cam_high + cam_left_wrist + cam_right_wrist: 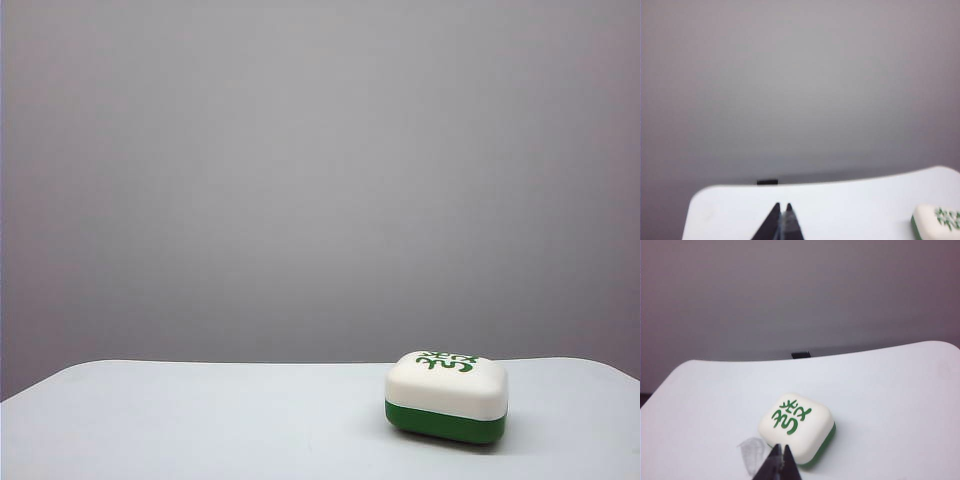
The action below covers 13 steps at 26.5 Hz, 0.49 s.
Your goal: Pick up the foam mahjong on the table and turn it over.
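The foam mahjong (447,396) lies flat on the tabletop (200,420), white half up and dark green half beneath, toward the right of the exterior view and near the front edge. Its green characters show on the top face; from the exterior view they are foreshortened and hard to read, while the right wrist view shows them plainly (796,426). In the left wrist view the block (937,221) is cut off at the frame's corner, so only part of the white face and a sliver of green can be seen.

Neither arm appears in the exterior view. The right gripper (779,451) hangs well above the tabletop, higher than the block, only its dark tips in frame, jaws together and empty; they do not touch the block. The left gripper (782,207) sits over bare tabletop well apart from the block, again only its tips visible, jaws together with nothing between them.

A small dark object (800,354) at the tabletop's far edge is too small to identify.
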{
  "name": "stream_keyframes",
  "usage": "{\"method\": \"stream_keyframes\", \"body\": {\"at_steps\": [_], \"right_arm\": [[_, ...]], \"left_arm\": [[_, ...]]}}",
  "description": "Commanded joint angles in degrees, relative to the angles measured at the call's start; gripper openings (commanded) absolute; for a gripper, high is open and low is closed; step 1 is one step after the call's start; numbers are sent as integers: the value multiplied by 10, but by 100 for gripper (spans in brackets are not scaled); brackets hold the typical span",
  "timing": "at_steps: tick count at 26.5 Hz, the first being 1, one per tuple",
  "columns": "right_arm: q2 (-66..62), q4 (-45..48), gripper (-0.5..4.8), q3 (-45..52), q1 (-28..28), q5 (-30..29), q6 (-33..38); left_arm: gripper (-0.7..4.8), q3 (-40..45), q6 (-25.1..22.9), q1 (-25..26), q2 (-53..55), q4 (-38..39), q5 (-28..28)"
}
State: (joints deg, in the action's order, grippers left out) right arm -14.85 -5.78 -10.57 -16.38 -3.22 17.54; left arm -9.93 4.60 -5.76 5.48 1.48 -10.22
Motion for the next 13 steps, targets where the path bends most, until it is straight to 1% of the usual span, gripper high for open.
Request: {"method": "stream_keyframes", "body": {"at_steps": [1,8,10,13], "right_arm": [[27,53,-6,30,0,7,2],[70,77,-6,94,0,13,-1],[81,65,-6,105,0,19,-4],[87,54,-6,105,1,22,-29]], "left_arm": [[-5,21,3,0,0,-8,1],[-5,46,-1,0,0,-7,1],[-5,50,-1,0,0,-6,1],[-5,55,-1,0,-2,-7,1]]}}
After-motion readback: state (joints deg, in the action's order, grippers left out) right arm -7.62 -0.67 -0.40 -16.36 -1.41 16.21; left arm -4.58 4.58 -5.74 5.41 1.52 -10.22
